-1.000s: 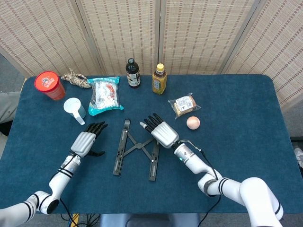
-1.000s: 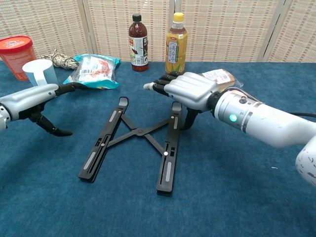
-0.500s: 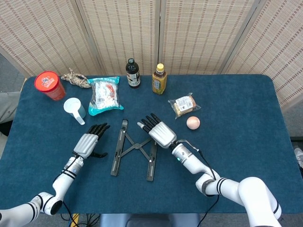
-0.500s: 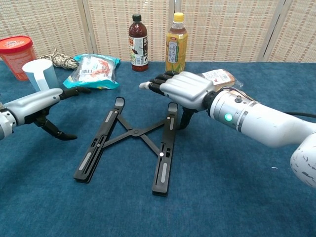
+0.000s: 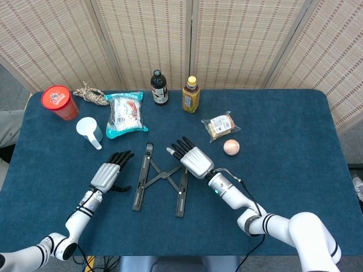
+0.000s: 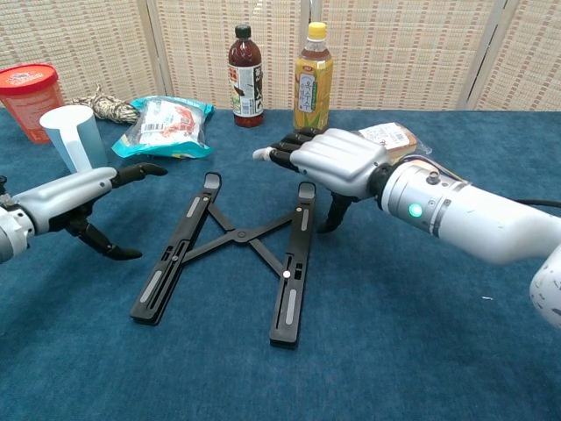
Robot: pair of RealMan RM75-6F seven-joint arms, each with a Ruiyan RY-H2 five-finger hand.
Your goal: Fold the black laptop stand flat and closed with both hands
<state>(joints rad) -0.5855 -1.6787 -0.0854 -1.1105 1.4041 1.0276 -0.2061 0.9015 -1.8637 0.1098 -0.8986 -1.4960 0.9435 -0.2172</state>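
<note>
Behind the laptop stand [image 5: 161, 178], a capped dark bottle [image 5: 159, 88].

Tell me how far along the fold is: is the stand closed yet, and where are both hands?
Done: the laptop stand lies flat on the table. In hand: the right hand hovers over the right rail's far end, thumb down beside it; the left hand is open, just left of the left rail, not touching. Left: the rails are spread in an X, so both hands must press them together to close it.
</note>
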